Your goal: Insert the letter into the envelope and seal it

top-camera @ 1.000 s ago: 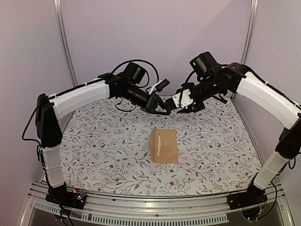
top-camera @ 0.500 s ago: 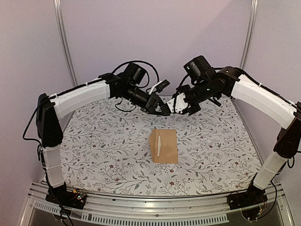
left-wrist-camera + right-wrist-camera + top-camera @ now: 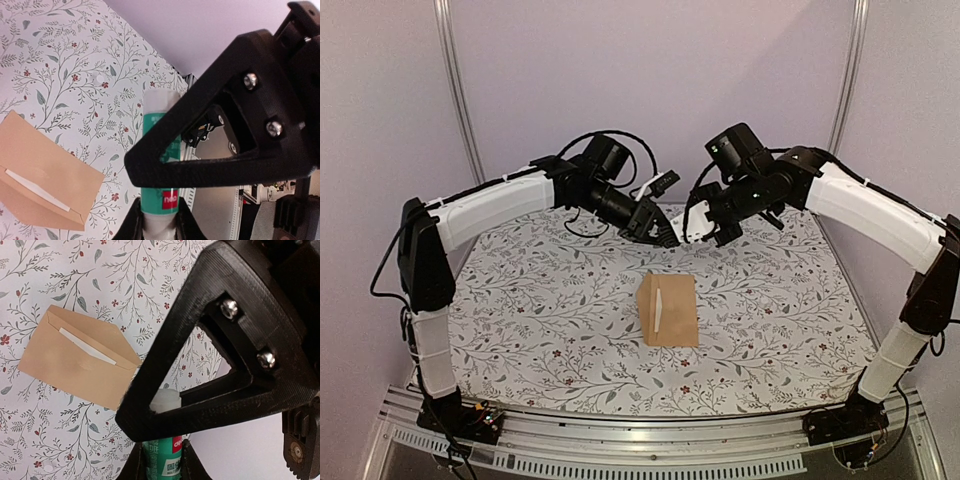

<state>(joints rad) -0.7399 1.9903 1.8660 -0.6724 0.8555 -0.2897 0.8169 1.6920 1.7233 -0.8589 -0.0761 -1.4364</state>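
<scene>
Two robot arms meet tip to tip above the far middle of a floral tablecloth (image 3: 520, 300); the left arm climbs from its base at the near left corner, bends at a high elbow and runs its white-sleeved forearm up and inward, wrist angled down toward the centre; the right arm mirrors it from the near right corner, elbow out by the right edge, forearm sloping in and wrist tipped down to the left. The left gripper (image 3: 668, 238) is clamped on a glue stick (image 3: 159, 199), a green tube with a red label and a white end, pinched between its fingers at the foot of the left wrist view; the right gripper (image 3: 698, 228) has its fingers (image 3: 134, 466) pressed against the sides of the same green tube, whose white end shows through the gripper's black frame in the right wrist view. The envelope (image 3: 670, 312), tan kraft paper, lies flat on the cloth near the table's centre, below and nearer than both grippers and well apart from them; a thin white strip (image 3: 660, 308) runs along it; whether that strip is the letter's edge cannot be told.
</scene>
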